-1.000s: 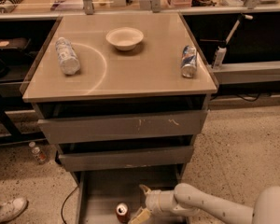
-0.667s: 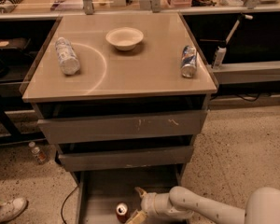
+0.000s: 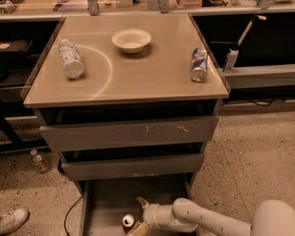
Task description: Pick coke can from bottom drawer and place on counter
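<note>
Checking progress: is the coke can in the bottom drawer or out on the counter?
In the drawer. The coke can sits on the bottom drawer floor, beside the open gripper reaching into the drawer.

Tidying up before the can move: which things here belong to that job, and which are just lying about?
Job: coke can, bottom drawer, counter, pincer open in the drawer beside the can.
Lying about: bowl, bottle, blue can, all on the counter.
</note>
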Controlling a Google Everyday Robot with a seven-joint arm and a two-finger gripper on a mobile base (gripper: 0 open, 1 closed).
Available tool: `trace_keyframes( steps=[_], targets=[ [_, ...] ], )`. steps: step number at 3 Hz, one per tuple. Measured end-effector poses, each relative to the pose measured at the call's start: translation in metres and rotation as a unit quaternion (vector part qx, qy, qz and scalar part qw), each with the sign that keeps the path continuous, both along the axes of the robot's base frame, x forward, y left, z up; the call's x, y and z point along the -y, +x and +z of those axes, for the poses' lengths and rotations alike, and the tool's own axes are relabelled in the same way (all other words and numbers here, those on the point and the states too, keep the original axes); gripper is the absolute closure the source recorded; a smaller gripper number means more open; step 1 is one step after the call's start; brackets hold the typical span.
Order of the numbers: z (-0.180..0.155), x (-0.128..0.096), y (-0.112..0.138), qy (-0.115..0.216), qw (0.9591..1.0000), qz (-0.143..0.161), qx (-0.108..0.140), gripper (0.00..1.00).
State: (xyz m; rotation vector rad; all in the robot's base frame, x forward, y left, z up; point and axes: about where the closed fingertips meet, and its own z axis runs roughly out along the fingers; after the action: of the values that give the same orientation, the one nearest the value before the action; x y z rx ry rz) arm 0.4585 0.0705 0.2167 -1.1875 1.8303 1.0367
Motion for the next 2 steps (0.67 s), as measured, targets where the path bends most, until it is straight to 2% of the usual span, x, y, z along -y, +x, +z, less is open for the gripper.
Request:
trace_keyframes(
  steps=[1,2],
  targets=[
    [-0.0017,-0.0053,0.0010,0.019,0.9996,-0.017,-0.008,0.00],
    [-0.0020,-0.0058,0.0006,0.020,0.9996,-0.018,-0.009,0.00]
  ],
)
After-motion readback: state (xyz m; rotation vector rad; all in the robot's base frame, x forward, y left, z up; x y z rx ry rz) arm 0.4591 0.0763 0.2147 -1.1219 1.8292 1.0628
